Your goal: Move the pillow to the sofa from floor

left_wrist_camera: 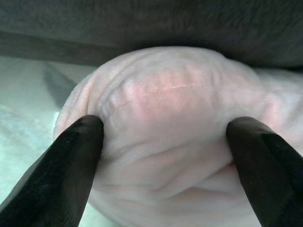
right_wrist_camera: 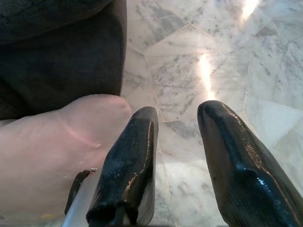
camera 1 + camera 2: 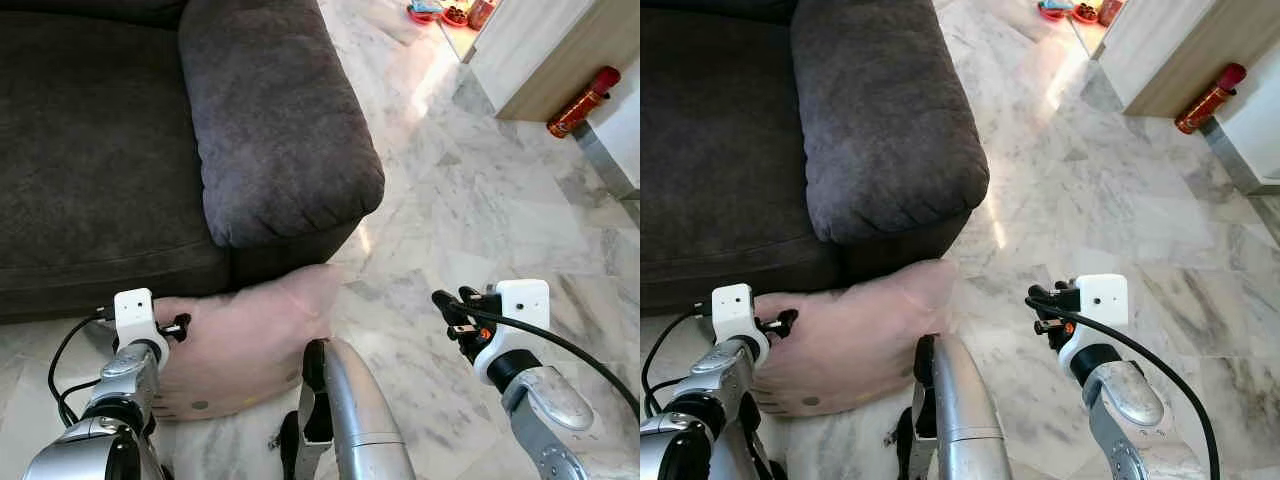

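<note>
A pale pink pillow (image 3: pixel 250 340) lies on the marble floor, pushed against the front of the dark grey sofa (image 3: pixel 90 150) just below its armrest (image 3: pixel 270 110). My left gripper (image 3: pixel 180 326) is at the pillow's left end. In the left wrist view its fingers (image 1: pixel 78 142) stand wide open, with the pillow (image 1: pixel 165 137) bulging between them and touching both. My right gripper (image 3: pixel 446 305) hovers open above bare floor to the right of the pillow, nothing between its fingers (image 2: pixel 137 137). The pillow's right corner (image 2: pixel 57 142) lies beside it.
A silver part of my own body (image 3: pixel 355 410) rises in front of the pillow's near edge. A red cylinder (image 3: pixel 583 100) leans by a wooden cabinet (image 3: pixel 540 50) at the far right. Small colourful items (image 3: pixel 440 12) lie at the top. Marble floor (image 3: pixel 460 200) stretches open on the right.
</note>
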